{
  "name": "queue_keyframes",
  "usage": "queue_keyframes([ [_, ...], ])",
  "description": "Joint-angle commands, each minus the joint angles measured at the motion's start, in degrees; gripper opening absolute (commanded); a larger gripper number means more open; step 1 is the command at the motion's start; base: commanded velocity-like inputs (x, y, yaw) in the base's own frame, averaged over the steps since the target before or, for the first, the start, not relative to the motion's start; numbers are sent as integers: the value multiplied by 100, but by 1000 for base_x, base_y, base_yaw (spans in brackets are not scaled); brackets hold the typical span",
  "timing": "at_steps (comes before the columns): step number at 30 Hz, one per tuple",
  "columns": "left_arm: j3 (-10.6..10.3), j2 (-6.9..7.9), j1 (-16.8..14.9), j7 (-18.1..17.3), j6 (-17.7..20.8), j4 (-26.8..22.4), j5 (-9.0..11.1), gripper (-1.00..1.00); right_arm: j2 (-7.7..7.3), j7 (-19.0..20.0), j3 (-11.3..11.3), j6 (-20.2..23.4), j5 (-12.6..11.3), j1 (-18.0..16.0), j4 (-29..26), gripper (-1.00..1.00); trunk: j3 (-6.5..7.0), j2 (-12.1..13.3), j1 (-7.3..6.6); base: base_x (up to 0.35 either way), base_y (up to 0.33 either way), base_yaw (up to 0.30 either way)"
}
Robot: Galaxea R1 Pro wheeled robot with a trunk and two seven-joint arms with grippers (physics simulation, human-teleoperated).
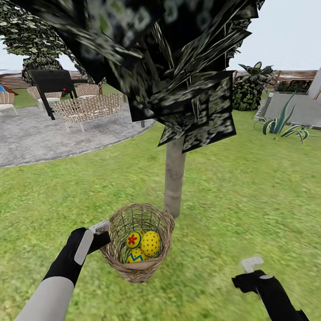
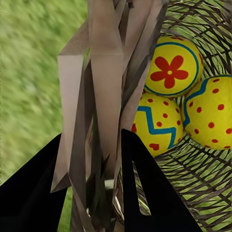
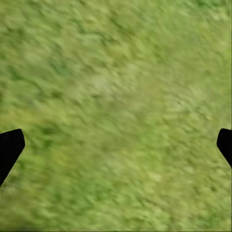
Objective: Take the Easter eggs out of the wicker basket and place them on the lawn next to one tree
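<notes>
The wicker basket (image 1: 133, 269) is held up in front of the tree's pale trunk (image 1: 174, 178) above the lawn (image 1: 249, 191). Three yellow Easter eggs lie inside it: a flower egg (image 1: 133, 240), a red-dotted egg (image 1: 150, 243) and a zigzag egg (image 1: 135, 257). My left gripper (image 1: 101, 232) is shut on the basket's left rim. The left wrist view has its black fingers (image 2: 145, 193) astride the woven rim (image 2: 101, 96), with the flower egg (image 2: 170, 67), zigzag egg (image 2: 154, 126) and dotted egg (image 2: 210, 113) beyond. My right gripper (image 1: 250, 267) hangs open over bare grass (image 3: 118, 96).
The tree's dark canopy (image 1: 169, 58) hangs low above the basket. A grey paved patch (image 1: 44, 138) with wicker chairs (image 1: 89, 109) and a black grill (image 1: 51, 82) lies at back left. A bush (image 1: 247, 93) and a spiky plant (image 1: 283, 127) stand at back right.
</notes>
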Motion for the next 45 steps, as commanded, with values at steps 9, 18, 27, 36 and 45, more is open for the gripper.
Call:
queue_keyframes([
  [9,4,-7,-3,47,7,-7,106,-100,11,170,-122,37,50,-10,-446,100,-149,-323,175,0,0,0],
  [18,7,0,-3,47,7,-8,106,-100,12,168,-122,-3,44,-10,-391,100,-310,-684,373,0,0,0],
  [27,6,-3,-3,47,7,-7,106,-100,25,167,-122,2,49,-5,-394,100,-472,-1045,570,0,0,0],
  [36,5,-8,-3,47,7,-7,106,-100,23,168,-122,2,43,-7,-385,100,-633,-1406,768,0,0,0],
  [45,10,0,-3,47,7,-7,106,-100,20,168,-122,2,32,-7,-385,100,-795,-1767,966,0,0,0],
])
